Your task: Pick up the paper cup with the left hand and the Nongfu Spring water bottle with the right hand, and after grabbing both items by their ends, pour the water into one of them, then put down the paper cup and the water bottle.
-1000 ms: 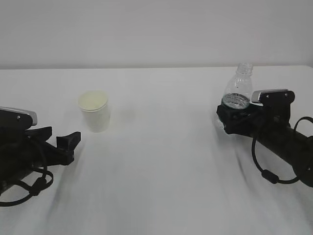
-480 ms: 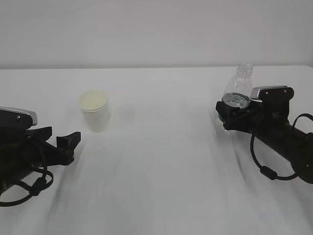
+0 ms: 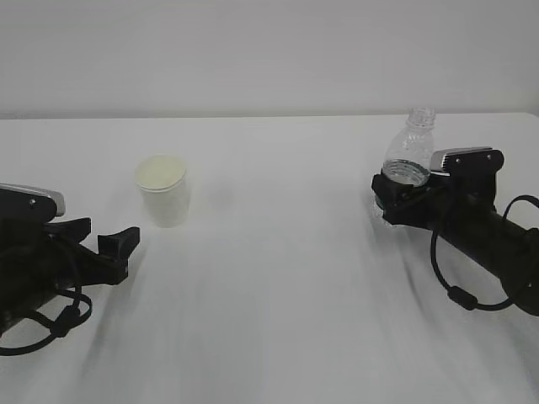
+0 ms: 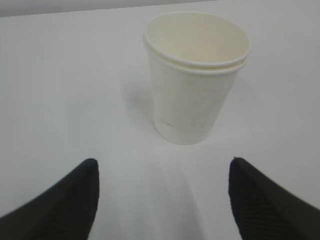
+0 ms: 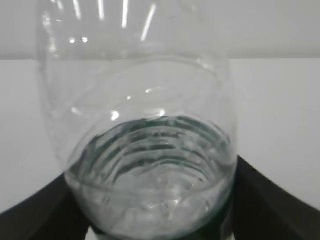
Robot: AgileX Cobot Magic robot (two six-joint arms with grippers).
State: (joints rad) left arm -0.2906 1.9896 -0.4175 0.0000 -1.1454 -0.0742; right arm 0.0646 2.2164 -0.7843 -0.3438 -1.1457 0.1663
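While the exterior view takes in the whole white table [image 3: 278,252], we count one paper cup [image 3: 163,192], one Nongfu Spring water bottle [image 3: 409,160] and two black arms. The cup stands upright at about ten o'clock from the table's middle, mouth up. The left hand [image 3: 118,244] lies low at eight o'clock, pointing towards the cup but apart from it, fingers spread. The right hand [image 3: 402,200] reaches in from four o'clock, its jaws around the bottle's lower body; the bottle stands upright, long axis vertical, open neck at twelve o'clock.

In the left wrist view, we see what looks like two nested rims on the cup [image 4: 195,75], upright at twelve o'clock. Both black fingertips [image 4: 70,200] sit wide apart at seven and five o'clock, touching nothing.

In the right wrist view, the bottle [image 5: 145,125] fills the frame, water [image 5: 150,200] low inside it. Black fingers [image 5: 260,200] flank it closely; we cannot tell whether they press it.
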